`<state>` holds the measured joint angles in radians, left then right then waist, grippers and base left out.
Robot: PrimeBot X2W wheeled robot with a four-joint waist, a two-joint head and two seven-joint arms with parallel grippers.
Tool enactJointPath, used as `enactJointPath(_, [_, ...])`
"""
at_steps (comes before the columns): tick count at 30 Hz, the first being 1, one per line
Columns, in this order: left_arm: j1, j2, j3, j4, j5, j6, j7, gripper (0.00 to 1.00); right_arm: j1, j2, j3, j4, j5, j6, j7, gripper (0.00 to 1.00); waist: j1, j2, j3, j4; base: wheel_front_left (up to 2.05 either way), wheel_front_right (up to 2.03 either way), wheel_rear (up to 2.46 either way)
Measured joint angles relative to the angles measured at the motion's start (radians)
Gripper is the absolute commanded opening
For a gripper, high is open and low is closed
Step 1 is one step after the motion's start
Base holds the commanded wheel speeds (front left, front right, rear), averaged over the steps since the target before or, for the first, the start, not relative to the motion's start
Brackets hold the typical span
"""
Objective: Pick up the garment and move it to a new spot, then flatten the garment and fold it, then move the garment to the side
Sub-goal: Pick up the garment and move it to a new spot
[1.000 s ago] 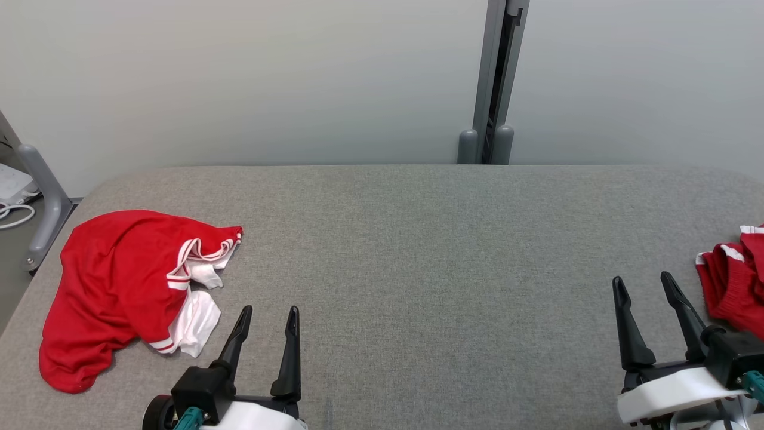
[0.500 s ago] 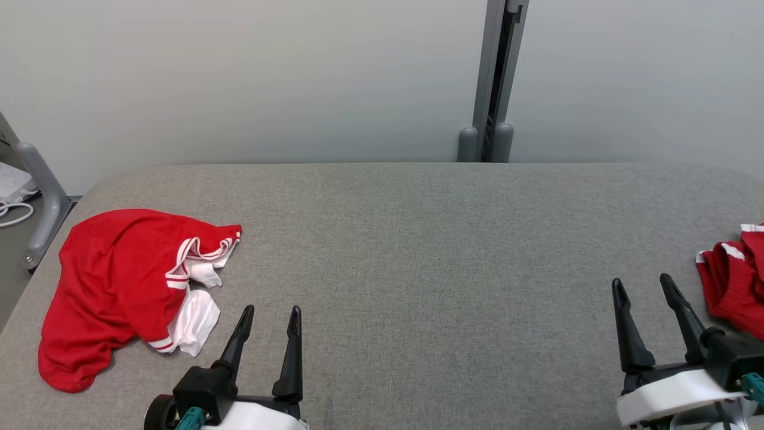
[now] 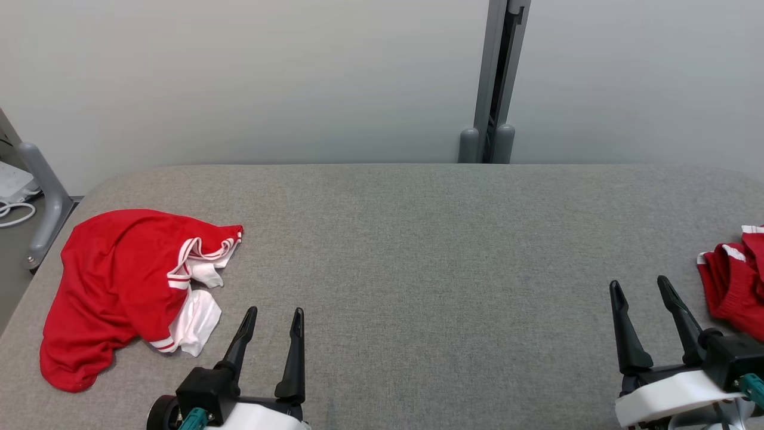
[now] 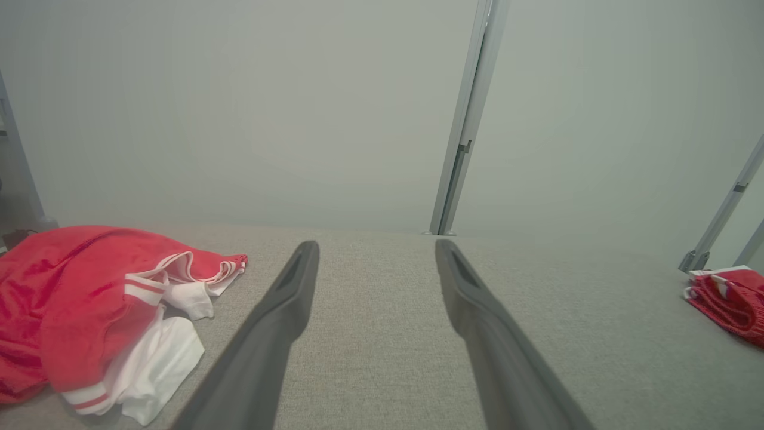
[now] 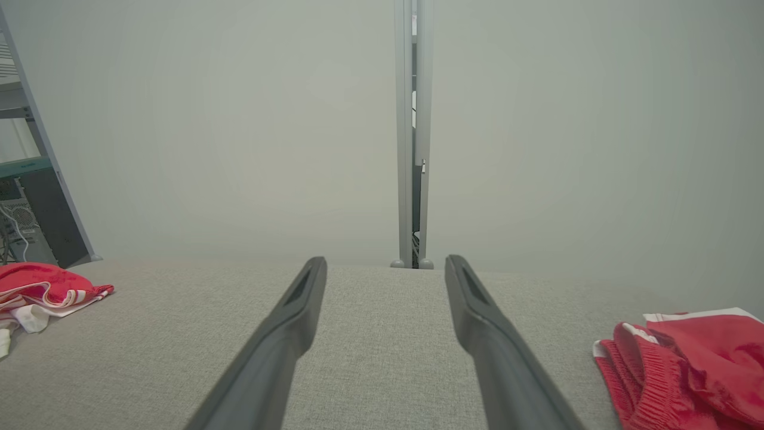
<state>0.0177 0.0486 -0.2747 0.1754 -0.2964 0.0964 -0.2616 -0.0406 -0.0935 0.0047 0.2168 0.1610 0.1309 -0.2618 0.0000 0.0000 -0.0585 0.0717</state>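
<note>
— Where was the garment?

— Crumpled at 9 o'clock on the table, red with white trim, its white lining spilling out towards 3. Its low lobe lay near the table's left edge. A second red bundle sat at 3 o'clock, running out of the head view's right side.

— And the grippers?

— Both had their fingers spread apart and held nothing. The left gripper hung at 7 o'clock, just beside the garment's white lining but not touching it. The right gripper hung at 5 o'clock, near the bundle and apart from it.

— Did the views differ?

— They did. The head view gave the garment's whole outline, plus a grey leg and a white cable off the table's left side. The left wrist view cut the garment at its frame edge, yet added slanted struts beyond the bundle at 2 o'clock. The right wrist view added a rack behind the garment at 10 o'clock.

— Room to move?

— A wide stretch of grey top lay between garment and bundle, from the grippers out to the far edge at 12, where a post stood against the wall.
</note>
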Motion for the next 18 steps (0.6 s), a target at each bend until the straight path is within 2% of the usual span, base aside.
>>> enactJointPath(18, [0.000,0.000,0.000,-0.001,-0.002,0.000,0.000,1.00,0.000,-0.001,0.000,0.006,0.006,0.000,0.000,1.00,0.0000,0.0000,0.000,0.000,0.00,0.00,0.00])
